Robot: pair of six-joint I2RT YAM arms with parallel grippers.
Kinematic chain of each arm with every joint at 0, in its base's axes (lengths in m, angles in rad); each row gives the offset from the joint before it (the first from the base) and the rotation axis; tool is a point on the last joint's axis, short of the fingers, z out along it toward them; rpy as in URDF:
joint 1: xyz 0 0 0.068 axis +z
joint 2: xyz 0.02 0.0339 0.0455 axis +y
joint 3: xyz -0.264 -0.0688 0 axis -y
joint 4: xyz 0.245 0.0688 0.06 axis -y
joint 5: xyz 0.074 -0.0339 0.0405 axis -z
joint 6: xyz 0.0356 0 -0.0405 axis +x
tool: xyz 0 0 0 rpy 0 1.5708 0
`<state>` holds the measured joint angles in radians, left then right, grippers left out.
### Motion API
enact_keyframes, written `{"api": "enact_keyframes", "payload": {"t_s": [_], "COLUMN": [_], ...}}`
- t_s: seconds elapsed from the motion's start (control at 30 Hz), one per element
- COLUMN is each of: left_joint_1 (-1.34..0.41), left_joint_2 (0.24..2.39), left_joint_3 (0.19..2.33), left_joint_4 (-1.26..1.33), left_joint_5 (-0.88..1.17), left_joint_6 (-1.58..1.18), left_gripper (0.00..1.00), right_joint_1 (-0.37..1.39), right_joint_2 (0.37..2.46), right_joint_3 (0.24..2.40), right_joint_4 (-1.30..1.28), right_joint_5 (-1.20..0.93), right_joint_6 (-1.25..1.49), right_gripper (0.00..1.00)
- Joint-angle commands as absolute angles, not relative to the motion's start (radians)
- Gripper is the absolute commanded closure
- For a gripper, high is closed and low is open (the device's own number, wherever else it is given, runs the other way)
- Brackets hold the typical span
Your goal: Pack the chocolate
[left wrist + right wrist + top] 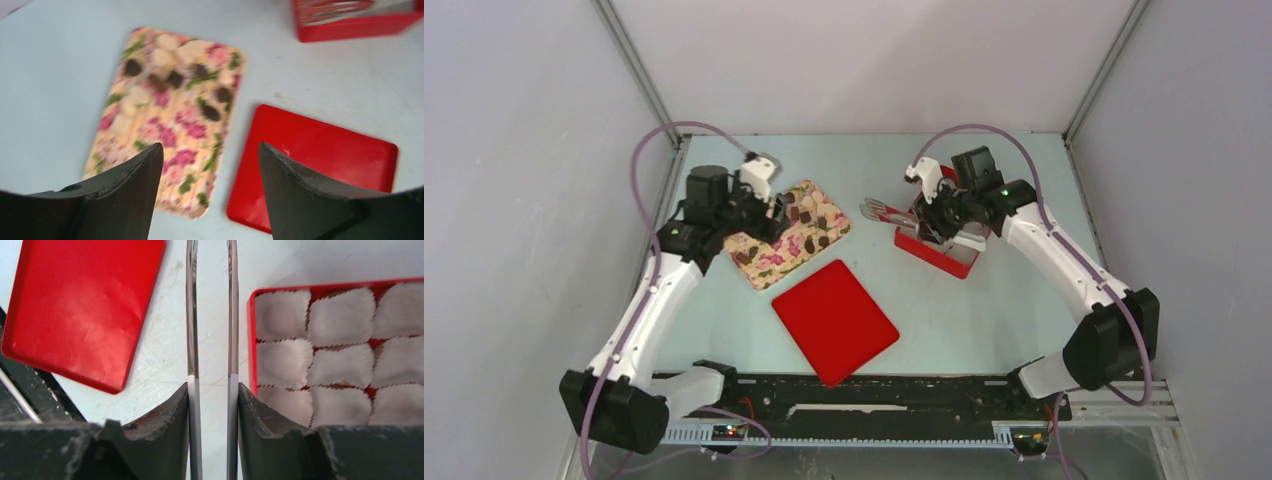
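Pale table, floral tray, dark and cream chocolate lumps

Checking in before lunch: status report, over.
Left claw open above floral tray. Right claw gripping tongs by red box. Chocolates on tray; visible paper cups empty. Nothing blocking.

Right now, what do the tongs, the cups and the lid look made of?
Tongs: metal, likely steel. They show as two thin silvery strips with a bright, polished shine.
Cups: white paper, matte, with crinkled, pleated walls.
Lid: red and smooth with a soft sheen and rounded corners. It could be plastic or coated card; the look leaves it open.
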<state>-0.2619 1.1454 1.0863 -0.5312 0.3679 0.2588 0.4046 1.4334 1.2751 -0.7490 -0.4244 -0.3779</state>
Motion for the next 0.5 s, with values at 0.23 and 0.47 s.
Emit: {"api": "enact_keyframes", "payload": {"t_s": [0.23, 0.47], "left_joint_1": [-0.003, 0.029], "left_joint_2": [0.999, 0.889], "left_joint_3": [1.102, 1.042], "left_joint_4": [-0.687, -0.675], "left_joint_5": [0.182, 0.105], "left_joint_6": [0.101, 0.135], "left_gripper": [0.25, 0.19], "right_joint_1": [0.509, 0.541], "right_joint_2": [1.702, 1.880], "right_joint_3": [1.642, 1.824], "right_joint_4": [-0.821, -0.871], "right_joint_5": [-0.389, -0.389], "right_joint_6": [-0.362, -0.319], "right_gripper": [0.54, 0.57]}}
